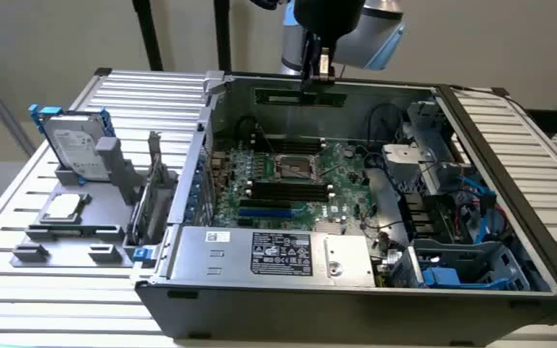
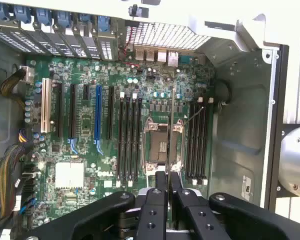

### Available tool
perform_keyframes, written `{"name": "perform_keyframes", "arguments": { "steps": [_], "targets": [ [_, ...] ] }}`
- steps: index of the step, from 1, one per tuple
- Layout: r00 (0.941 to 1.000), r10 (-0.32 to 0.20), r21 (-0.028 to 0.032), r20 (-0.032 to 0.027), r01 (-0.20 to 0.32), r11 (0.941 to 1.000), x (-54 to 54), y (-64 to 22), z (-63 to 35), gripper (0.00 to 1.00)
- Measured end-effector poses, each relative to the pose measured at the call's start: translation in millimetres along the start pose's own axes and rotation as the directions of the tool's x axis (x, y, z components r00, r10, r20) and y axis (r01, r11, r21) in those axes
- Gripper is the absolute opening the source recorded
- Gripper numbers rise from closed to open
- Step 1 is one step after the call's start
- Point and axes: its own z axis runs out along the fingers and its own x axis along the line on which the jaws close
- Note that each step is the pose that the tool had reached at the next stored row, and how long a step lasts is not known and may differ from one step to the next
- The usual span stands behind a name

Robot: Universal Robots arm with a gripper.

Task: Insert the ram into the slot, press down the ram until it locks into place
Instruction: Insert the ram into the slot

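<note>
Six entries, exterior view, left edge to right.

1. Hard drive (image 1: 70,145), upright in a grey fixture (image 1: 66,239) at the left of the frame. Not my concern.
2. Computer case (image 1: 259,304), centre frame, side panel off, with the motherboard (image 1: 341,170) flat on its floor.
3. Memory slots (image 1: 283,192), black and narrow, in parallel banks on either side of the CPU socket (image 1: 293,167). All appear empty. I cannot tell which one is meant.
4. Ram (image 1: 278,98), upper centre of the frame, in front of the case's far wall. Its long edge is level and it hangs beneath my fingers. I judge it light, stiff, thin and fragile, with chips and a contact edge best left untouched. The sound hold is a pinch on the flat faces along the top edge.
5. Gripper (image 1: 319,76), upper centre, closed onto the ram's upper edge and pointing straight down. My arm (image 1: 356,29) enters from the top of the frame, wrist vertical, well above the board.
6. Drive bays (image 1: 452,210), right of the frame, with blue fittings.
</note>
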Motion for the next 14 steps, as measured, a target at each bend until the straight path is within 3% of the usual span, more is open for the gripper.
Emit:
{"name": "perform_keyframes", "arguments": {
  "steps": [14],
  "targets": [
    [1.0000,0.000,0.0002,0.0071,0.000,1.0000,0.0,0.0,0.0,0.14]
  ]
}}
